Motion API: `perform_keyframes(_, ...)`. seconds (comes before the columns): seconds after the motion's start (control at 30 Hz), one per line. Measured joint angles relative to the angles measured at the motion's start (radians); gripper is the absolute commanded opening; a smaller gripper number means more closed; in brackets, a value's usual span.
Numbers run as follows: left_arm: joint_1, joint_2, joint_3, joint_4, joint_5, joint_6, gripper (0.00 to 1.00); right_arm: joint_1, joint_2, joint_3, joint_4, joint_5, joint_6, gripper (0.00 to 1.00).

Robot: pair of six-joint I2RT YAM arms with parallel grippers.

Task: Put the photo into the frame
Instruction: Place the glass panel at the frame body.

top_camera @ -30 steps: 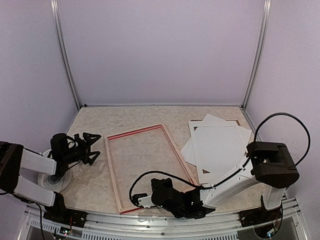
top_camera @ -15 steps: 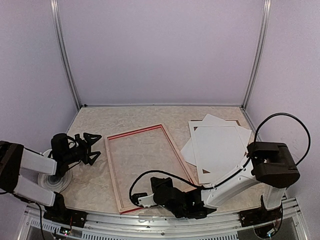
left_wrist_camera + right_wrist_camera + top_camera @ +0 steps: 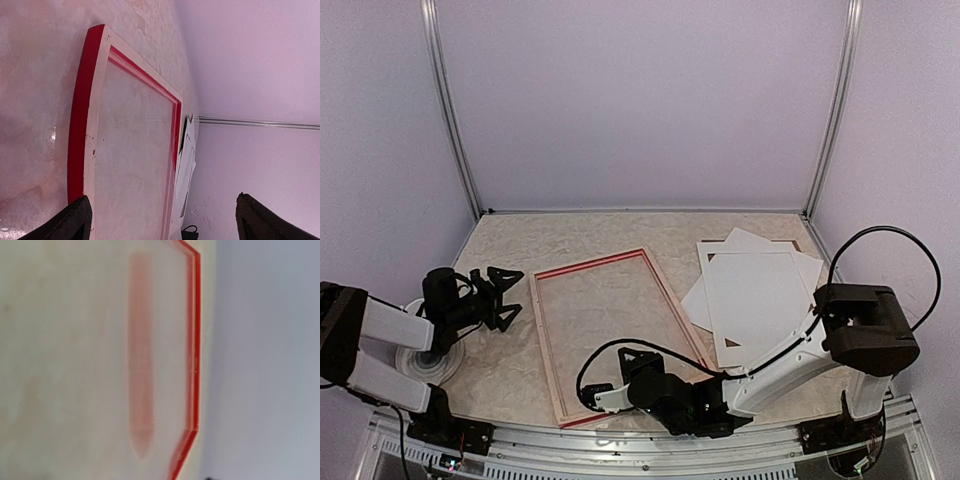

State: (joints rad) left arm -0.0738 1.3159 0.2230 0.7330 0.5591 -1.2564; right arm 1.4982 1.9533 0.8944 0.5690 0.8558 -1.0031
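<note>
The frame point(image 3: 605, 330) lies flat mid-table, pale wood back up, with red showing along its edges. In the left wrist view the frame point(image 3: 95, 125) stretches away ahead. The photo point(image 3: 755, 298) lies white side up in a fanned stack of white sheets to the right of the frame, seen edge-on as the sheets point(image 3: 186, 160). My left gripper point(image 3: 500, 297) hovers left of the frame, open wide with nothing between its dark fingertips point(image 3: 75, 220). My right gripper point(image 3: 590, 393) is low at the frame's near edge. Its fingers do not show, only the blurred frame point(image 3: 192, 355).
A white mat with a window point(image 3: 712, 262) lies in the same stack, with small brown corners point(image 3: 732, 343) showing under it. A metal rail point(image 3: 620, 440) runs along the near table edge. Purple walls close in the back and both sides.
The right gripper has risen slightly at the frame's near edge. The left arm, the frame and the sheets have not moved.
</note>
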Motion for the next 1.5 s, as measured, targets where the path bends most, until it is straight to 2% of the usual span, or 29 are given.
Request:
perform_keyframes(0.27, 0.0, 0.0, 0.0, 0.0, -0.003, -0.001, 0.99, -0.001, 0.0, 0.01, -0.116, -0.033, 0.063, 0.64)
perform_keyframes(0.43, 0.0, 0.0, 0.0, 0.0, -0.004, -0.003, 0.99, -0.001, -0.002, 0.043, -0.219, -0.079, 0.114, 0.7)
perform_keyframes(1.2, 0.0, 0.0, -0.01, 0.001, -0.007, -0.004, 0.99, -0.01, -0.032, 0.202, -0.618, -0.27, 0.274, 0.73)
perform_keyframes(1.5, 0.0, 0.0, -0.011, 0.004, -0.007, -0.006, 0.99, -0.013, -0.045, 0.243, -0.719, -0.322, 0.306, 0.73)
